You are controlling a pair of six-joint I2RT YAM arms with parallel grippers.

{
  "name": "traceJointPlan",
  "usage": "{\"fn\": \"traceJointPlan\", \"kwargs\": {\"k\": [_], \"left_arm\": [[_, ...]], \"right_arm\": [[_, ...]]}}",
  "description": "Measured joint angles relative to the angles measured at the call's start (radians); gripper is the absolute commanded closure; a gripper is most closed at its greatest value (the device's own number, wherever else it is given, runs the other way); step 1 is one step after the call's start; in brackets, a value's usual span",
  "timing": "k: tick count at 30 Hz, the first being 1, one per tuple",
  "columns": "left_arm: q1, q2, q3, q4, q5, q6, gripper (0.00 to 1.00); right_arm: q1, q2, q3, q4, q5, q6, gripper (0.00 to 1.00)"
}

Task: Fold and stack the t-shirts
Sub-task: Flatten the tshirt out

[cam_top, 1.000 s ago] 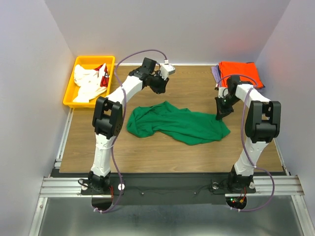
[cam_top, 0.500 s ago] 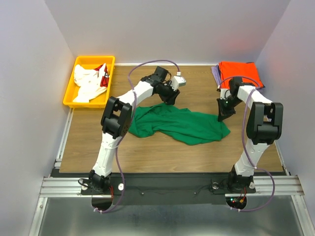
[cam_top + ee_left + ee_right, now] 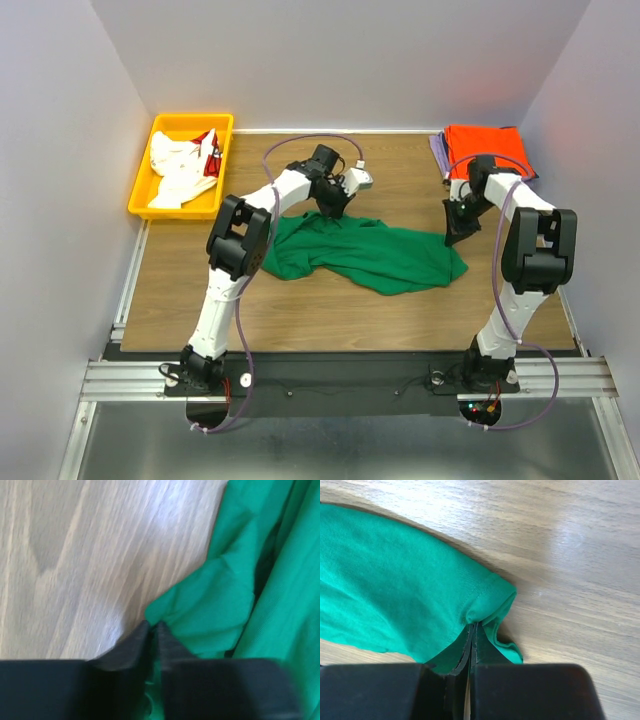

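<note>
Crumpled across the middle of the table (image 3: 300, 310): green shirt (image 3: 360, 250), long side running left to right. Pinched at its far edge, left of centre, by the left gripper (image 3: 334, 206), jaws drawn nearly together on a fold of the cloth, tips down at the wood where the hem ends. Pinched at its right end by the right gripper (image 3: 453, 234), jaws pressed tight on a stitched hem, a small tuck of green bunched just ahead of the tips. Stacked flat in the far right corner: orange shirt (image 3: 487, 148) on top of a lavender shirt (image 3: 436, 150), only a strip of the latter showing at the left side. Heaped in the yellow bin (image 3: 190, 122) at the table's far left corner: white and red shirts (image 3: 178, 165).
</note>
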State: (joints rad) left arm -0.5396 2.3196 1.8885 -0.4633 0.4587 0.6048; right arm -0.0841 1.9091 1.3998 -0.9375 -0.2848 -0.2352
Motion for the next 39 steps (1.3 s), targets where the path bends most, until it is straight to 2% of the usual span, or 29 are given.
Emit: {"fn": "traceJointPlan", "kwargs": {"k": [1,6,10,13,15,18,21,23,26,27,29,30,31,32,35,36,37,39], "left_arm": [[0.007,0.0,0.0,-0.005,0.005,0.008,1.0],[0.058,0.001,0.04,-0.074,0.019,0.015,1.0],[0.128,0.009,0.224,-0.14,0.027,-0.015,1.0],[0.178,0.001,0.361,-0.118,0.026,-0.047,1.0],[0.205,-0.024,0.394,-0.089,0.026,-0.069,1.0],[0.245,-0.095,0.398,-0.063,0.021,-0.092,1.0],[0.28,-0.183,0.386,-0.04,0.024,-0.103,1.0],[0.301,-0.273,0.334,-0.031,0.029,-0.092,1.0],[0.319,-0.442,0.189,-0.024,0.041,-0.051,1.0],[0.321,-0.541,0.116,-0.038,0.051,-0.032,1.0],[0.317,-0.682,-0.047,-0.013,0.085,0.008,1.0],[0.31,-0.765,-0.151,-0.034,0.112,0.04,1.0],[0.301,-0.822,-0.241,-0.037,0.13,0.066,1.0],[0.289,-0.873,-0.318,-0.053,0.143,0.089,1.0],[0.248,-0.97,-0.594,-0.114,0.177,0.187,1.0],[0.236,-0.978,-0.692,-0.149,0.179,0.224,0.97],[0.231,-0.978,-0.757,-0.165,0.176,0.24,0.9],[0.234,-0.975,-0.91,-0.22,0.148,0.293,0.82]], "right_arm": [[-0.001,0.0,0.003,-0.001,0.0,-0.001,0.99],[-0.003,0.0,0.068,-0.011,-0.003,-0.004,1.0],[-0.003,0.011,0.198,-0.031,-0.025,-0.004,1.0],[-0.003,0.034,0.346,-0.043,-0.038,-0.002,0.99],[-0.003,0.05,0.446,-0.047,-0.042,-0.004,0.99],[-0.003,0.084,0.624,-0.073,-0.038,-0.01,1.0],[-0.004,0.068,0.713,-0.065,-0.04,-0.037,0.99],[-0.005,0.024,0.688,-0.059,-0.049,-0.062,1.0],[-0.006,-0.134,0.515,-0.068,-0.082,-0.141,1.0],[-0.006,-0.18,0.453,-0.064,-0.092,-0.16,0.97],[-0.006,-0.303,0.274,-0.069,-0.111,-0.245,0.86],[0.002,-0.355,0.187,-0.081,-0.116,-0.289,0.69],[0.01,-0.402,0.087,-0.108,-0.114,-0.332,0.58],[0.018,-0.429,0.013,-0.142,-0.109,-0.374,0.41],[0.046,-0.441,-0.163,-0.216,-0.073,-0.459,0.18],[0.047,-0.438,-0.188,-0.227,-0.062,-0.476,0.13],[0.047,-0.438,-0.206,-0.253,-0.046,-0.495,0.11],[0.046,-0.438,-0.189,-0.272,-0.032,-0.507,0.11]]}}
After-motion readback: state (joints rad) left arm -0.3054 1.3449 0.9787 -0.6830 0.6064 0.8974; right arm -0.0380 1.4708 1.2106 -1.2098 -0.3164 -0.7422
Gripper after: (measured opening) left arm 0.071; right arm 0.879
